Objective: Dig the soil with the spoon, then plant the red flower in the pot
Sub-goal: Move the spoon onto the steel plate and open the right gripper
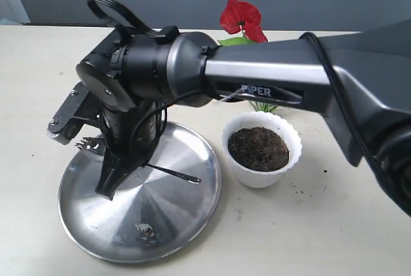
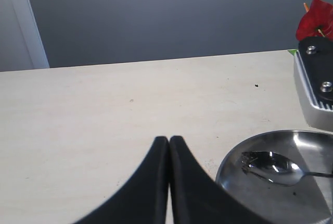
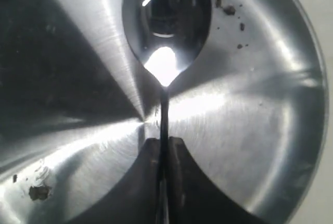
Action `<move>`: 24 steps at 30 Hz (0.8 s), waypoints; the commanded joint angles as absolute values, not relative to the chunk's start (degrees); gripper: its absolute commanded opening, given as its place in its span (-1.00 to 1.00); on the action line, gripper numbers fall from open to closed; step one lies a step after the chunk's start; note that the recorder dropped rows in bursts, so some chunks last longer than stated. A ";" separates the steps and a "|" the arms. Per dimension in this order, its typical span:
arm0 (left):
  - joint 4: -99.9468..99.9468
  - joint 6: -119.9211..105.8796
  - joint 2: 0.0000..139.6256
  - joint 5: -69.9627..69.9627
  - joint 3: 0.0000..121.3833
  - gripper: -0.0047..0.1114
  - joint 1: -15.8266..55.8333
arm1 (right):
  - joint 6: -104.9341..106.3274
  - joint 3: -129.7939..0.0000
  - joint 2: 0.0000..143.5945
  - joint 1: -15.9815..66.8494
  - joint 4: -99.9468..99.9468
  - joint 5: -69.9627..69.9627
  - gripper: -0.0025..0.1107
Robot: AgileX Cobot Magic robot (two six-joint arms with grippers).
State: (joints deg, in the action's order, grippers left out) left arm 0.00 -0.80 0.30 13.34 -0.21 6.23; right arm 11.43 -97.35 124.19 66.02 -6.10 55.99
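My right gripper (image 3: 164, 140) is shut on the thin handle of the silver spoon (image 3: 166, 21), whose bowl points ahead, low over the steel plate (image 3: 270, 78). In the exterior view this arm reaches across from the right, and the right gripper (image 1: 108, 189) points down onto the plate (image 1: 167, 224); the spoon (image 1: 176, 174) handle sticks out to its right. The white scalloped pot (image 1: 257, 176) stands right of the plate, filled with dark soil (image 1: 259, 148). The red flower (image 1: 241, 16) stands behind the arm. My left gripper (image 2: 169, 139) is shut and empty over bare table, beside the plate (image 2: 260, 203) and spoon (image 2: 273, 166).
A few soil crumbs (image 1: 144, 230) lie on the plate near its front edge, and specks are scattered on the table right of the pot. The right arm's thick body spans the scene above the pot. A grey wall runs behind the table.
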 commanded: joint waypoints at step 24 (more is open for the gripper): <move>0.00 -0.58 0.00 13.32 0.00 -0.91 6.51 | 11.26 -98.28 129.81 64.46 -1.96 55.73 -0.23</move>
